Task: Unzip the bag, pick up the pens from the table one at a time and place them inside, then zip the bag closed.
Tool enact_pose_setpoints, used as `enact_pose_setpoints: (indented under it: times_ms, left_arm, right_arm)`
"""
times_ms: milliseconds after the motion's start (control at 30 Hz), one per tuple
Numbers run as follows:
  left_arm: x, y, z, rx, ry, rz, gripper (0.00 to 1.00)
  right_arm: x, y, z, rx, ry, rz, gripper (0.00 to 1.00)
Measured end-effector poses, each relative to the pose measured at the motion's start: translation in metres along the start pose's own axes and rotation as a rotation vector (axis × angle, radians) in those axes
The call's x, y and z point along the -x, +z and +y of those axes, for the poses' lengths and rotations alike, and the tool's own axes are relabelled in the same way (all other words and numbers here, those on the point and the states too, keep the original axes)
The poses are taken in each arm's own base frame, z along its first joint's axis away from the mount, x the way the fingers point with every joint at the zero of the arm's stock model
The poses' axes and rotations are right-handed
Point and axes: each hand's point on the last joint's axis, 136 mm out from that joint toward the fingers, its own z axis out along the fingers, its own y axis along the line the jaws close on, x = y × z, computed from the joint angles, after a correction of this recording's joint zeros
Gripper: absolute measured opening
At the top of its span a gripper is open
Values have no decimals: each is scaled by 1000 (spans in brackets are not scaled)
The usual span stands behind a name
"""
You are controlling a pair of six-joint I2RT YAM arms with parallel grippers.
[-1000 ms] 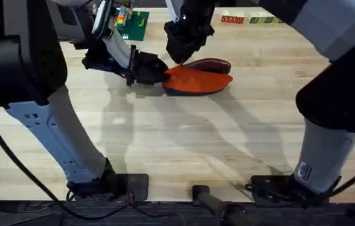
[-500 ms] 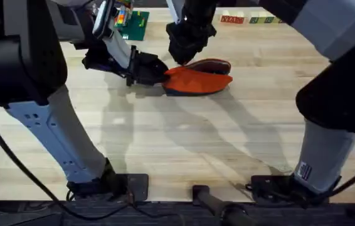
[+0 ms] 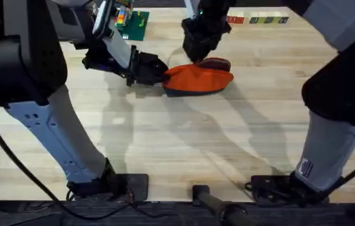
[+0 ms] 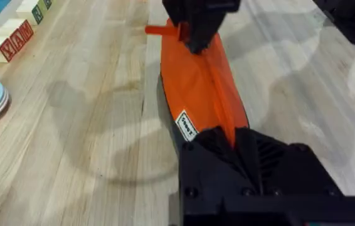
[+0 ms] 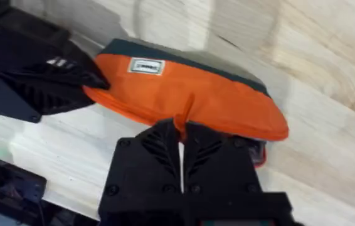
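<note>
The bag (image 3: 197, 80) lies on its side on the table (image 3: 184, 144), in the far middle part of the plank top; everything else is placed against it here. Orange fabric faces up, the dark navy strip runs along the edge that rests on the table, and a small white label (image 5: 145, 66) sits on the orange side near the navy strip.

The left gripper (image 3: 157, 73) is at the bag's left end, jaws pressed onto the fabric there — in the left wrist view the black fingers (image 4: 227, 147) pinch the orange end of the bag (image 4: 197, 94), with the label (image 4: 186, 125) just beside them.

The right gripper (image 3: 197, 51) comes down on the bag's far edge, toward its right half. In the right wrist view its two fingers (image 5: 158, 150) are closed together with only a thin slit between them, and a small orange tab (image 5: 182, 119) at the bag's zipper edge sticks up right at the fingertips — pinched there. The same tab shows as an orange stub (image 4: 158, 29) beside that gripper in the left wrist view.

A dark reddish gap (image 3: 215, 63) shows along the bag's far right edge; contents of the bag cannot be told.

Beyond the bag, at the table's far edge, sit lettered wooden blocks (image 3: 253, 20) and a green piece (image 3: 133, 25).
</note>
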Motion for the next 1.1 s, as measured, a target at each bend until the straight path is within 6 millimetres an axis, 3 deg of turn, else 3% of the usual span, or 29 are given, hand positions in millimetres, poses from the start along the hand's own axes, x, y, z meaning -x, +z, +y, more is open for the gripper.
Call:
enact_pose_setpoints:
  times_ms: [533, 1100]
  left_arm:
    - [-2, 0, -1, -7, 0, 11, 42]
    - [-2, 1, -1, -9, 1, 14, 42]
  right_arm:
    - [-8, -4, -50, -11, 119, 43, 33]
    - [-16, -7, -83, -19, 200, 69, 33]
